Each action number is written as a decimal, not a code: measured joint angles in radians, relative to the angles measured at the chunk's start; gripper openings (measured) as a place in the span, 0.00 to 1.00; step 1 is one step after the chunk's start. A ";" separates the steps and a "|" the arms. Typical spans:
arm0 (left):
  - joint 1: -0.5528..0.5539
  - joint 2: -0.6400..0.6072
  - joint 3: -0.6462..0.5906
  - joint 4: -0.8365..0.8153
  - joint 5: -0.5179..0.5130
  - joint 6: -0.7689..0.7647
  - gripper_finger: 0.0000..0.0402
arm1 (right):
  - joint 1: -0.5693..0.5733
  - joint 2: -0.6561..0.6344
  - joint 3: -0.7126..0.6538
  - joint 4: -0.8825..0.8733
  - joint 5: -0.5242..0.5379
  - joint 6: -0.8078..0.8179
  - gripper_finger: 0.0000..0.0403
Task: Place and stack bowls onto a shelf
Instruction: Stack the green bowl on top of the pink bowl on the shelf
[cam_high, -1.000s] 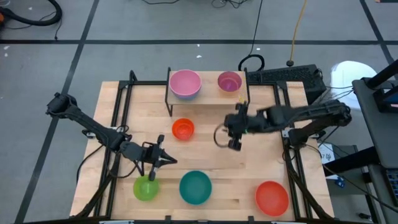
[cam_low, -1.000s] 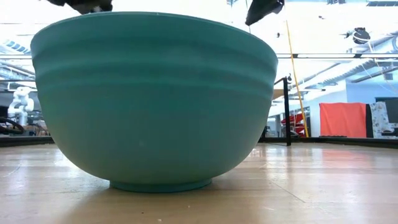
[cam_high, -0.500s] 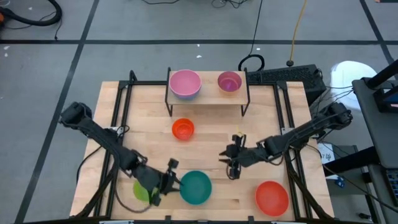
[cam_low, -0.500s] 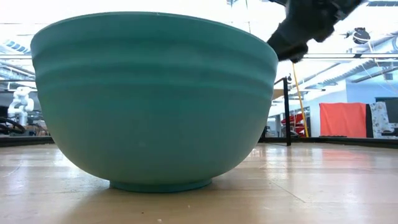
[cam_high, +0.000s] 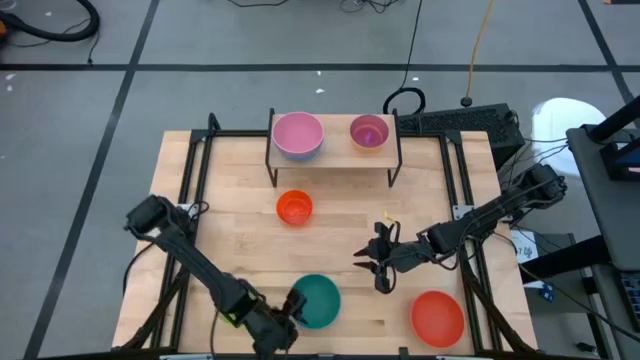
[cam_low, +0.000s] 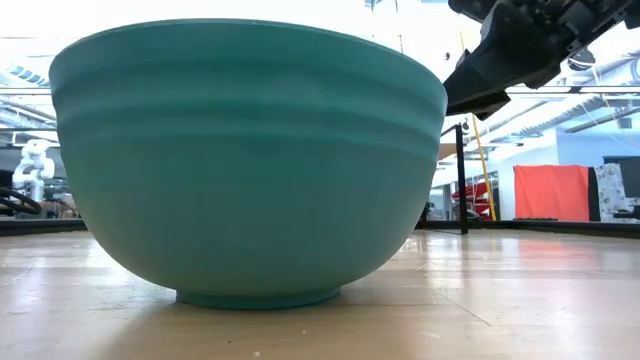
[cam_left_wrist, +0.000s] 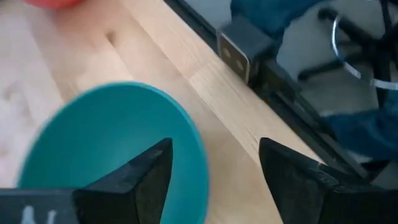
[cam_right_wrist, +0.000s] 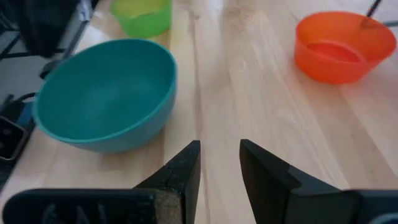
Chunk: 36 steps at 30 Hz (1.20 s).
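The teal bowl (cam_high: 320, 300) stands on its foot near the table's front edge and fills the low view (cam_low: 250, 160). My left gripper (cam_high: 292, 305) is open at the bowl's left rim; in the left wrist view (cam_left_wrist: 214, 149) one finger is over the bowl's inside (cam_left_wrist: 112, 143) and the other outside it. My right gripper (cam_high: 380, 270) hangs open and empty to the right of the teal bowl (cam_right_wrist: 106, 93). The green bowl (cam_right_wrist: 142, 15) stands beyond it, under my left arm. A pink bowl (cam_high: 297, 135) and a purple bowl (cam_high: 369, 132) sit on the shelf (cam_high: 335, 155). My left gripper has the teal bowl's rim (cam_left_wrist: 198, 146) between its open fingers, one finger inside and one outside, coming slanted down from the table's left. Whether either finger touches the rim, I cannot tell. The bowl stands upright on the table.
An orange bowl (cam_high: 294, 207) stands mid-table in front of the shelf, and a red bowl (cam_high: 437, 317) at the near right corner. Black frame rails (cam_high: 190, 180) run along the table's left and right sides. Bare wood (cam_high: 345, 215) lies between the orange bowl and my right gripper.
My left gripper has gone from above the green bowl toward the table's near edge and right, to the teal bowl's left rim. My right gripper has come down and toward the near edge, from mid-table to a spot right of the teal bowl.
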 joint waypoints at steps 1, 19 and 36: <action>-0.001 0.017 0.012 -0.014 0.000 0.000 0.58 | 0.000 0.000 0.000 0.005 -0.003 -0.003 0.27; 0.014 0.088 0.036 -0.183 -0.081 -0.016 0.14 | 0.043 0.000 0.000 0.007 0.052 -0.029 0.27; 0.108 -0.036 0.036 -0.317 -0.058 0.005 0.02 | 0.086 0.000 0.000 0.006 0.113 -0.056 0.27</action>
